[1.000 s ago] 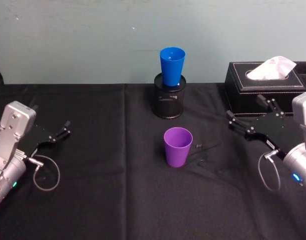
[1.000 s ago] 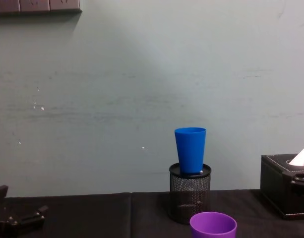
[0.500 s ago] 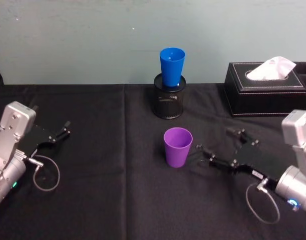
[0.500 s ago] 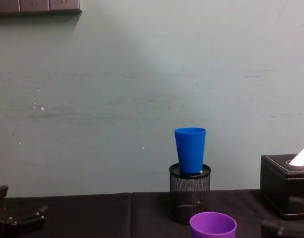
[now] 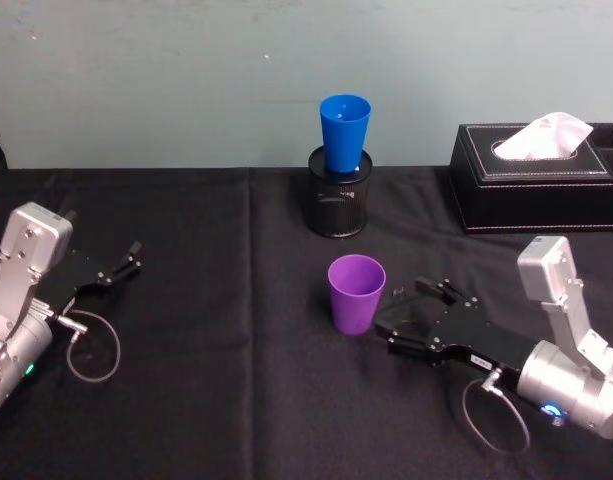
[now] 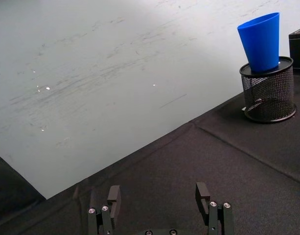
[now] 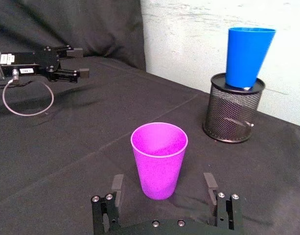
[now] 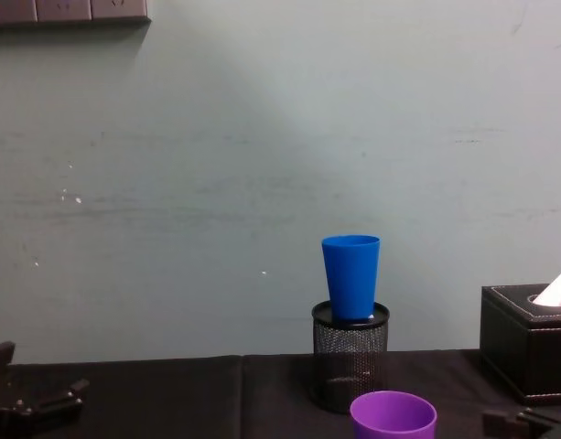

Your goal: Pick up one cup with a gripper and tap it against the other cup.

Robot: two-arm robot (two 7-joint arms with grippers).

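- Standing upright on the black cloth (image 5: 206, 350), near the middle of the table, the purple cup (image 5: 356, 293) has its wide mouth up
- The right gripper (image 5: 401, 308) lies low over the cloth at the cup's right side, pointing at it, with its fingers (image 7: 117, 185) spread wide
- From the right wrist view the foot of the cup sits between those two fingers, with a gap on either side, so nothing is gripped
- The blue cup (image 5: 345, 130) stands upright with its base set in the top of a black mesh pot (image 5: 338, 205), farther back by the wall (image 5: 136, 80), well apart from the purple one
- The left gripper (image 5: 129, 258) is parked at the left side of the table, far from both cups, its fingers parted and holding nothing
- A black tissue box (image 5: 536, 180) sits at the back right, with a white tissue sticking out of it
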